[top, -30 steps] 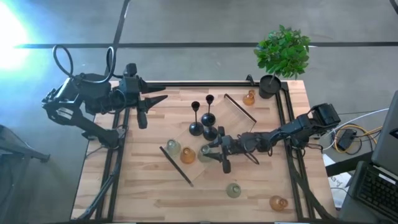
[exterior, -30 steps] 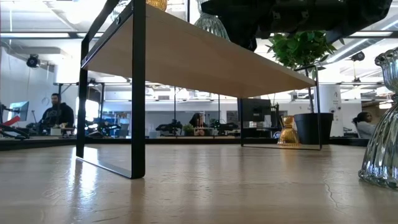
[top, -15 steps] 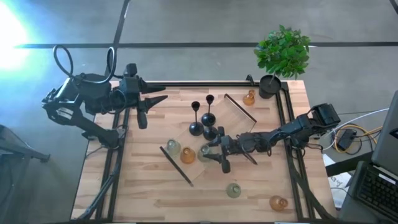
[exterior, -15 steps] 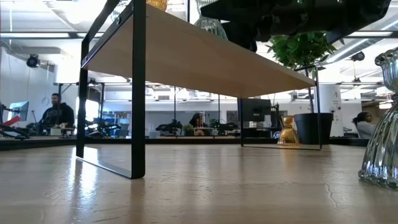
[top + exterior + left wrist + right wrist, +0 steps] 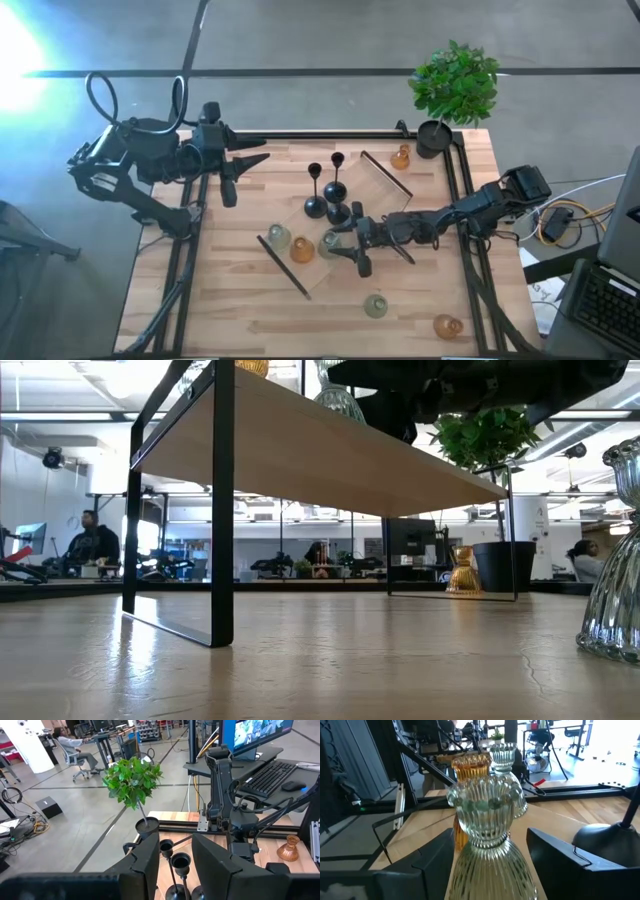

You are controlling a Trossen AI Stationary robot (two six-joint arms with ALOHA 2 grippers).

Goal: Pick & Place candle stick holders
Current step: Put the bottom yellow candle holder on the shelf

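Note:
A low wooden shelf [image 5: 375, 195] on black legs stands mid-table. On it stand three black stemmed candle stick holders [image 5: 337, 190], a pale green glass one [image 5: 279, 237], an amber one [image 5: 302, 250] and another pale green one [image 5: 330, 244]. My right gripper [image 5: 350, 250] reaches level from the table's right, open. Its fingers [image 5: 560, 860] stand on either side of that last pale green holder [image 5: 487, 830], which rests upright on its base. My left gripper [image 5: 247, 180] hangs open and empty, raised over the table's far left.
On the table top stand an amber holder [image 5: 401, 157] at the far right beside the potted plant [image 5: 433, 138], a pale green one [image 5: 376, 305] and an amber one [image 5: 447, 325] near the front. A black frame borders the table. People sit in the room beyond.
My right gripper has opened wider about the pale green holder on the shelf and stayed in place. The holder stands where it was.

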